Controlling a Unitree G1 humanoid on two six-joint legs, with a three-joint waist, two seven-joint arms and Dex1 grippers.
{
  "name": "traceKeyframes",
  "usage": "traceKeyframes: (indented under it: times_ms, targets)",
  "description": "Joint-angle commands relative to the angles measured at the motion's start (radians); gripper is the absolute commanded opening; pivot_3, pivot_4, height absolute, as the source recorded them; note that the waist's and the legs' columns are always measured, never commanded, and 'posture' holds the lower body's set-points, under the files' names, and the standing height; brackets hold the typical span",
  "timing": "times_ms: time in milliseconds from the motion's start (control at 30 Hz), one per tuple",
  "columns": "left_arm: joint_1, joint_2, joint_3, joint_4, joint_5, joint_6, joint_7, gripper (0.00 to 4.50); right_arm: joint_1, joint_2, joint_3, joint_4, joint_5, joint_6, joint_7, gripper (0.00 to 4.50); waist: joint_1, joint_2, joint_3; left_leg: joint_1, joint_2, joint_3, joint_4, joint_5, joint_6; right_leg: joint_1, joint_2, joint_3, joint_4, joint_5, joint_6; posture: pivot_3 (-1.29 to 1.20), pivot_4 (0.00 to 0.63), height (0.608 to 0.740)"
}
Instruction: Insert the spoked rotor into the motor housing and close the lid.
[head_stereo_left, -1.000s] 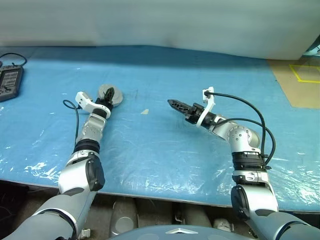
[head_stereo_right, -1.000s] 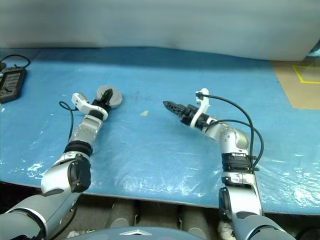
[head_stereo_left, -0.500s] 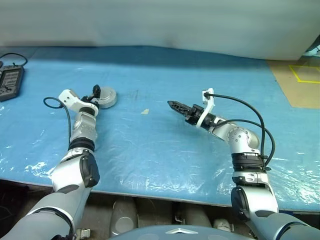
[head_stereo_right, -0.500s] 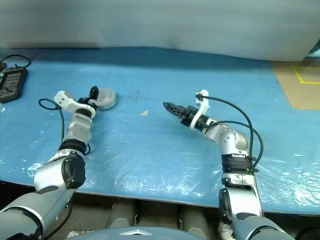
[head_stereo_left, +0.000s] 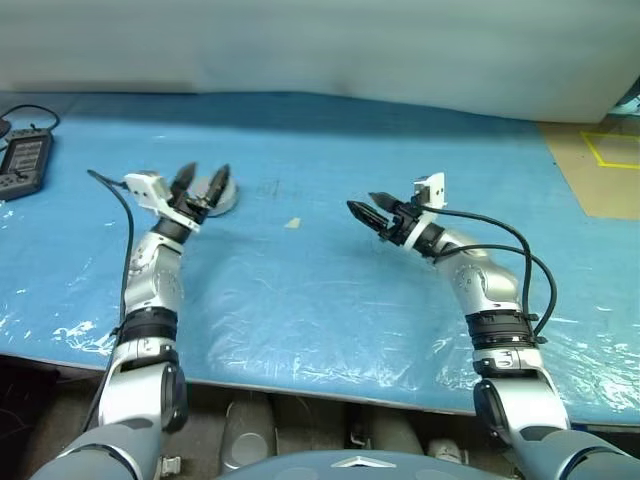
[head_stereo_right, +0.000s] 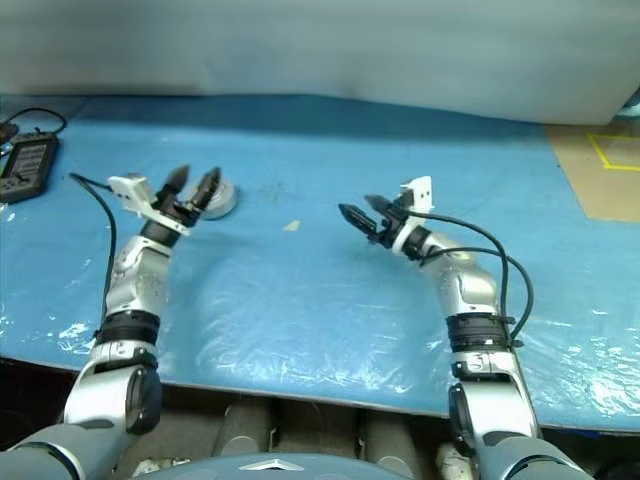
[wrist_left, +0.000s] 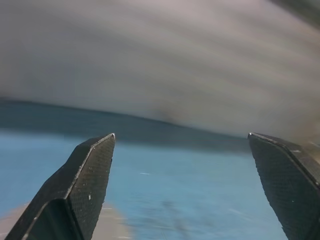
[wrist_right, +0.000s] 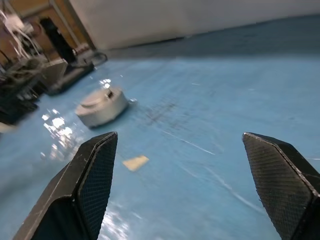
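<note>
Left eye view, motor housing (head_stereo_left: 217, 193) behind raised left gripper (head_stereo_left: 202, 180)

Even, bright light; glare glints on the blue table cover (head_stereo_left: 300, 300), and the left wrist view is motion-blurred.

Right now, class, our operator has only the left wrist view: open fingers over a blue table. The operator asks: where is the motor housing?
Observer: The motor housing stands on the table, just beyond the left gripper.
Operator: Is its lid on?
Observer: The lid looks shut on top of it.
Operator: And the other arm?
Observer: The right gripper hovers open and empty, well apart from the housing.
</note>
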Motion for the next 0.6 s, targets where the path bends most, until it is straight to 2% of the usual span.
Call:
traceKeyframes:
  times_ms: [33, 233, 433, 600]
  targets:
    - [0.055, 0.032, -0.11, -0.167, -0.013, 0.128, -0.133, 4.47, -0.012, -0.037, -0.003, 0.002, -0.026, -0.116, 0.081, 4.16, -0.003, 0.0, 0.0, 0.0, 0.001, 0.0, 0.0, 0.0, 0.0, 0.0, 0.001, 0.0, 0.0, 0.0, 0.0, 0.0, 0.15, 0.74]
    - [0.112, 0.078, -0.28, -0.278, 0.044, 0.2, -0.286, 4.47, 0.044, -0.123, 0.025, -0.044, -0.028, -0.191, 0.271, 4.16, -0.006, 0.0, 0.0, 0.005, 0.002, 0.004, 0.0, 0.001, 0.003, 0.0, 0.001, 0.001, 0.001, 0.0, -0.003, 0.0, 0.15, 0.74]
    - [0.099, 0.079, -0.335, -0.257, 0.093, 0.158, -0.347, 4.47, 0.106, -0.164, 0.041, -0.052, -0.057, -0.266, 0.347, 4.16, -0.006, 0.0, 0.0, 0.006, 0.002, 0.006, 0.0, 0.001, 0.004, 0.0, 0.001, 0.002, 0.001, 0.0, -0.004, 0.0, 0.15, 0.74]
    - [0.097, 0.051, -0.342, -0.198, 0.155, 0.057, -0.335, 4.47, 0.157, -0.209, 0.069, -0.053, -0.08, -0.249, 0.397, 4.16, -0.006, 0.001, 0.0, 0.006, 0.002, 0.006, 0.0, 0.0, 0.007, 0.0, 0.001, 0.002, 0.001, 0.0, -0.004, 0.0, 0.15, 0.74]
